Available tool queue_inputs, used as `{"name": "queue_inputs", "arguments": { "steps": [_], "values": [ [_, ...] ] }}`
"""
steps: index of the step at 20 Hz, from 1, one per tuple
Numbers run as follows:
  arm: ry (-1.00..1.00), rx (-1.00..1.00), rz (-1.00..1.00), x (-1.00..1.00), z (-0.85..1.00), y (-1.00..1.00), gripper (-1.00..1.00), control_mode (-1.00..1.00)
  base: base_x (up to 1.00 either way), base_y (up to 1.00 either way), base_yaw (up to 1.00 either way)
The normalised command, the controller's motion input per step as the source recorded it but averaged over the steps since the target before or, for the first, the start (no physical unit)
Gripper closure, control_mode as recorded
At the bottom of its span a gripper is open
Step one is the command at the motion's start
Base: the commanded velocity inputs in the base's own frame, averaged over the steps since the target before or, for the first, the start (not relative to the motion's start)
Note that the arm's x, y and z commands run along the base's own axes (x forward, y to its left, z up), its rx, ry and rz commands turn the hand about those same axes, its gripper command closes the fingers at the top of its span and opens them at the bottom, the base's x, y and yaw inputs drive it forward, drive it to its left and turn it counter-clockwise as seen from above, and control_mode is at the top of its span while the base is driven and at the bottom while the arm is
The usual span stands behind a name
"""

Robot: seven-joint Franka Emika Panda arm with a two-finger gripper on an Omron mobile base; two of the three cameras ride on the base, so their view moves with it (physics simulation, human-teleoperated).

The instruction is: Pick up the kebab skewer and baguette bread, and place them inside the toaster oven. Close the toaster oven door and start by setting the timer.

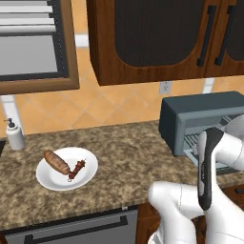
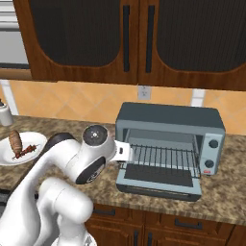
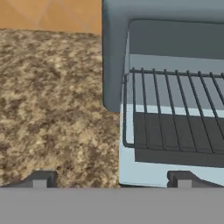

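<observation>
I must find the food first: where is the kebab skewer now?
The kebab skewer lies on the white plate at the left of the counter in the left base view, touching the right end of the baguette bread, far left of the toaster oven.

No readable text, labels, brands, numbers or signs appear anywhere in these views.

- Your white arm [image 2: 72, 168] rose from the base, bent at a big rounded elbow and reached forward at a low height.
- Your forearm [image 1: 209, 162], with its dark strip, stood nearly upright in the left base view.
- Your wrist [image 2: 120, 153] pointed level toward the right in the right base view.
- Your gripper [image 3: 112, 179] had its jaws spread wide, with nothing between them.
- Your fingertips [image 3: 40, 179] sat far apart at the bottom of the hand view.
</observation>
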Motion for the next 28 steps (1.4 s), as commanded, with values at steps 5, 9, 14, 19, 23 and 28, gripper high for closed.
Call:
{"name": "queue_inputs", "arguments": {
  "steps": [5,9,14,19,23,28],
  "values": [
    [0.15,0.00,0.00,0.02,0.11,1.00,-1.00,-1.00,0.00,0.00,0.00],
    [0.09,-0.01,0.01,0.00,0.00,1.00,-1.00,-1.00,0.00,0.00,0.00],
    [0.09,0.00,0.03,0.04,0.00,1.00,-1.00,-1.00,0.00,0.00,0.00],
    [0.09,0.00,0.10,0.00,0.00,1.00,-1.00,-1.00,0.00,0.00,0.00],
    [0.10,0.00,0.32,0.00,0.00,1.00,-1.00,-1.00,0.00,0.00,0.00],
    [0.10,0.00,0.43,0.04,-0.05,1.00,-1.00,-1.00,0.00,0.00,0.00]
  ]
}}
